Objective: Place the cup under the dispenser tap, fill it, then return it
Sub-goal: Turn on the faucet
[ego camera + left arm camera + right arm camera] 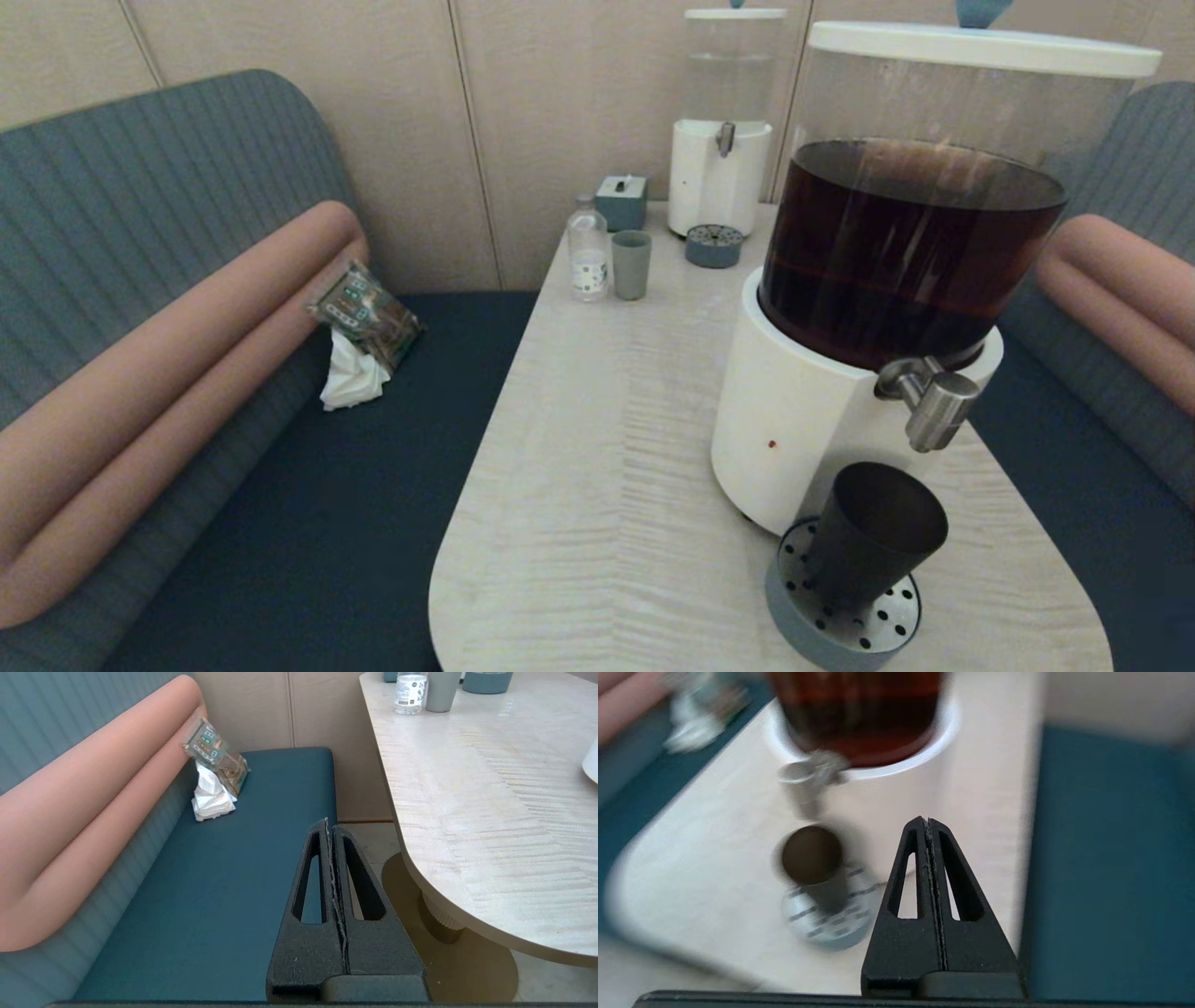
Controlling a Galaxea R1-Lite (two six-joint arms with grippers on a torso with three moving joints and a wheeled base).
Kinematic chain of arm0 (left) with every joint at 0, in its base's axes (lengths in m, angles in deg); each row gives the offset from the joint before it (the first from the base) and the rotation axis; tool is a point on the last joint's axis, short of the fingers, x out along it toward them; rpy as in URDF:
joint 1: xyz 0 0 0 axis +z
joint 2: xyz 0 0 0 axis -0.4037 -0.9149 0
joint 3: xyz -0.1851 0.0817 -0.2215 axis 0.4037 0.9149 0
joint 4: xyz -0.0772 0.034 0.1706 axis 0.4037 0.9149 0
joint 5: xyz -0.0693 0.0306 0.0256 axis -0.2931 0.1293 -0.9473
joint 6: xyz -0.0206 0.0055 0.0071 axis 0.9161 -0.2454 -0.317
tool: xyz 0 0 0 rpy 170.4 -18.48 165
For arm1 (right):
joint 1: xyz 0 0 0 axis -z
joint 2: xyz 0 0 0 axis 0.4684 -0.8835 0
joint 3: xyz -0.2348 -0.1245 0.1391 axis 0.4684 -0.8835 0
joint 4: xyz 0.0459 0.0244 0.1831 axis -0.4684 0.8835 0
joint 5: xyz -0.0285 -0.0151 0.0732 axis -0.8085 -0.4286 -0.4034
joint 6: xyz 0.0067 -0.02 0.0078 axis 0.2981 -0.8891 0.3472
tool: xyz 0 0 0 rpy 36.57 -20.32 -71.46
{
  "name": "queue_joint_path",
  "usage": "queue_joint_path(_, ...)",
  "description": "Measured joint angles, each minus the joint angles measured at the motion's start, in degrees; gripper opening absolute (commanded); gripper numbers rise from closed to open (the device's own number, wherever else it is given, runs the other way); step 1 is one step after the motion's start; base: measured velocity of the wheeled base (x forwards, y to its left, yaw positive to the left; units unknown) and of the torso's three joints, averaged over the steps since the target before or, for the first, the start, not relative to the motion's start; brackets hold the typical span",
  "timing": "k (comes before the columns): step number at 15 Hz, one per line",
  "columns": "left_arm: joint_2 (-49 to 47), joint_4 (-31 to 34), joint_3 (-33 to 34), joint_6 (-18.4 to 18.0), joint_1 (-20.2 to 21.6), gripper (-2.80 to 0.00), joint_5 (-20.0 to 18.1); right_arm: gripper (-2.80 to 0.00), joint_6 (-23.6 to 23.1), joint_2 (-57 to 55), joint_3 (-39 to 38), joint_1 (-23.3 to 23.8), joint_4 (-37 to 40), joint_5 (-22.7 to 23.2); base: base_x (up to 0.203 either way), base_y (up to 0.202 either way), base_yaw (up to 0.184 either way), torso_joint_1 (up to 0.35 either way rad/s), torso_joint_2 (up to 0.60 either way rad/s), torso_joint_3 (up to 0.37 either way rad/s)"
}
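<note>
The matte black cup (873, 532) stands upright on the round perforated drip tray (840, 635), just below the steel dispenser tap (934, 401) of the large white-based dispenser (794, 420) holding dark brown liquid. In the right wrist view the cup (812, 856) and tap (808, 777) lie ahead and to one side of my right gripper (928, 822), which is shut, empty and apart from the cup. My left gripper (327, 823) is shut and empty, off the table over the blue bench seat. Neither arm shows in the head view.
A pale grey-green cup (631, 264), a small water bottle (588, 250), a tissue box (622, 202) and a smaller clear-liquid dispenser (724, 140) stand at the table's far end. A snack packet (366, 315) and a white napkin (353, 378) lie on the left bench.
</note>
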Motion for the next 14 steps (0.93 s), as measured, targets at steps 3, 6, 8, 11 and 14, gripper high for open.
queue_joint_path(3,0.0,0.02,0.0,-0.02,0.0,-2.8,0.0,-2.8,4.96,-6.83,3.44,-4.3,1.66,0.46,0.0,0.0,0.0,0.0,0.0,0.0)
queue_joint_path(6,0.0,0.02,0.0,-0.02,0.0,-2.8,0.02,-2.8,5.64,-12.63,4.33,-6.4,1.33,0.46,0.0,0.0,0.0,0.0,0.0,0.0)
queue_joint_path(8,0.0,0.0,0.0,0.0,0.0,-2.8,0.0,-2.8,5.92,-16.01,4.88,-7.13,1.05,0.48,0.0,0.0,0.0,0.0,0.0,0.0)
queue_joint_path(11,0.0,0.0,0.0,-0.01,0.0,-2.8,0.02,-2.8,6.15,-20.07,5.12,-8.17,-3.33,0.49,0.0,0.0,0.0,0.0,0.0,0.0)
queue_joint_path(14,0.0,0.0,0.0,-0.01,0.0,-2.8,0.0,-2.8,6.05,-23.38,5.05,-8.77,-6.84,0.6,0.0,0.0,0.0,0.0,0.0,0.0)
